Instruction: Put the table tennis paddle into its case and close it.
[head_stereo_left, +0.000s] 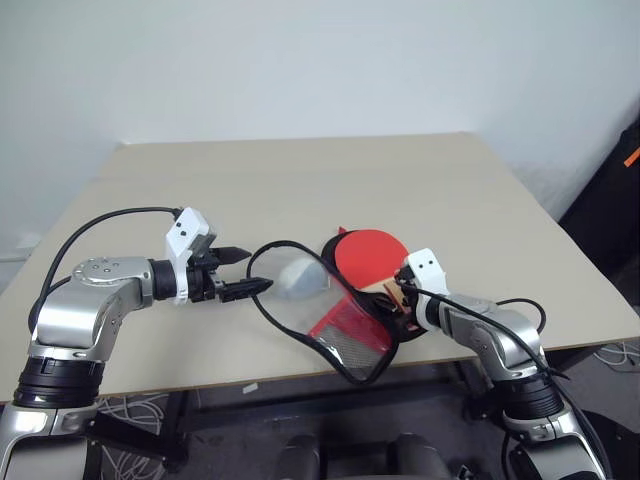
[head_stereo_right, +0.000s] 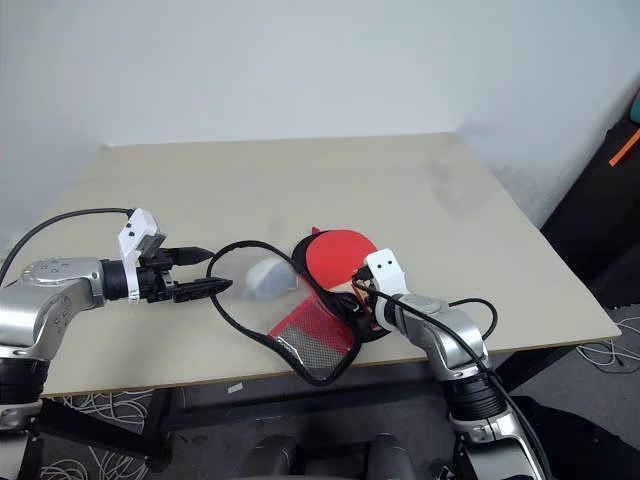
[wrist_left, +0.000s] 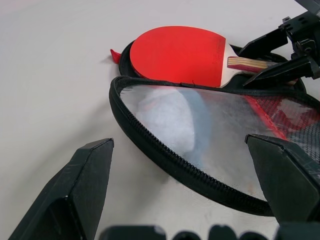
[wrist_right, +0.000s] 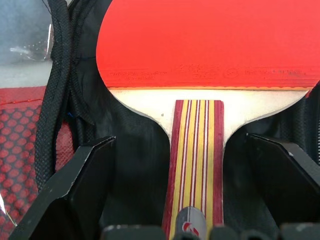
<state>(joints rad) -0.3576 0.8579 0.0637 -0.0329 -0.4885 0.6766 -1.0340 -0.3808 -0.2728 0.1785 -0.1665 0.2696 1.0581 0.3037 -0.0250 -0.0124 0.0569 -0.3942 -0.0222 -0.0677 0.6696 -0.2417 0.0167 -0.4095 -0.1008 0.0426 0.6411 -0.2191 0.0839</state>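
Observation:
The case (head_stereo_left: 345, 330) lies open near the table's front edge. Its clear plastic flap (wrist_left: 220, 130) is raised, and its black zip rim curves toward my left gripper (head_stereo_left: 248, 270). That gripper is open, with its fingertips close by the rim; I cannot tell whether they touch it. The table tennis paddle (head_stereo_left: 368, 255) rests red face up on the case's black lining. Its striped wooden handle (wrist_right: 192, 150) points toward my right gripper (wrist_right: 179, 141). That gripper is open and straddles the handle, with a gap on each side. A pale shape (head_stereo_left: 295, 278) shows through the clear flap.
The beige table (head_stereo_left: 300, 180) stretches bare behind the case and to its left. Its front edge (head_stereo_left: 200, 385) runs just below both arms. A dark object (head_stereo_left: 610, 200) stands off the table's right side, and cables lie on the floor.

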